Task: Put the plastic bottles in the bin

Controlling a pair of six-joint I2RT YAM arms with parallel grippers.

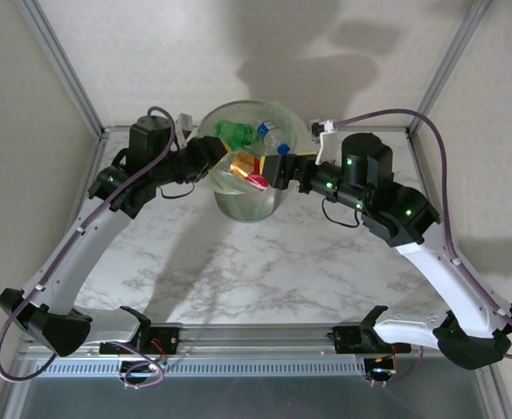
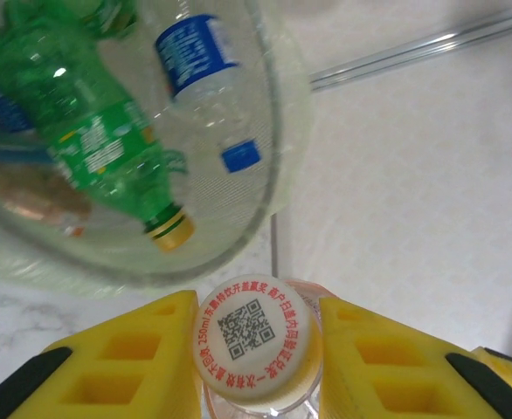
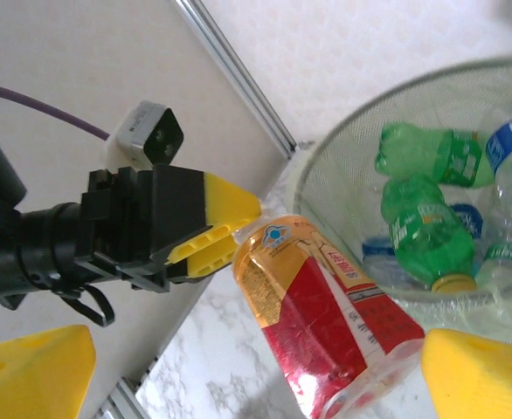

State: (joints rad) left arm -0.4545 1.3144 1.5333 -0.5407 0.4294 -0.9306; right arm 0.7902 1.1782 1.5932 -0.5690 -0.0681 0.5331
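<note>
While our left gripper point(image 2: 256, 349) clamps the red-labelled bottle point(image 3: 326, 323), right gripper point(image 3: 256, 375) spread, we should release only above the bin point(image 1: 249, 206).

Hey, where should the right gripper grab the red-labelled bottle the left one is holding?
Grip the red-labelled plastic bottle across its wide body, from the base end; the left gripper clamps its cap end, around the white cap.
</note>
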